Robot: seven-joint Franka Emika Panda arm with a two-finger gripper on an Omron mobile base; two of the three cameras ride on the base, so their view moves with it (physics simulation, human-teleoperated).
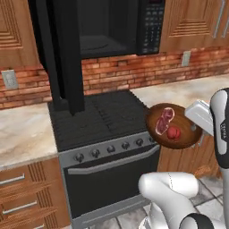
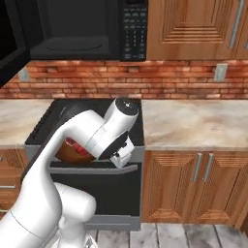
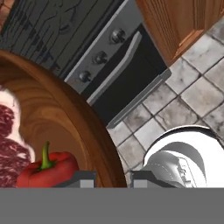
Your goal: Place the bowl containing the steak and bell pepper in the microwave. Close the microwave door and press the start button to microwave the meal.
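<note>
The gripper [image 3: 111, 178] grasps the rim of the bowl [image 1: 176, 127], with steak [image 1: 164, 119] and pepper [image 1: 173, 133] inside, above the stove's [image 1: 98, 118] front right corner.

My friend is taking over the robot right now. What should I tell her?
Gripper: shut on the rim of the bowl, one of the fingers inside it, the other outside.
Bowl: held in the air off the front right corner of the stove, with the steak and the bell pepper inside.
Microwave: up above the stove, its door swung open.
Done: bowl picked up, door open.
Left: lift the bowl into the microwave, let go, close the door, press start on the keypad.
</note>
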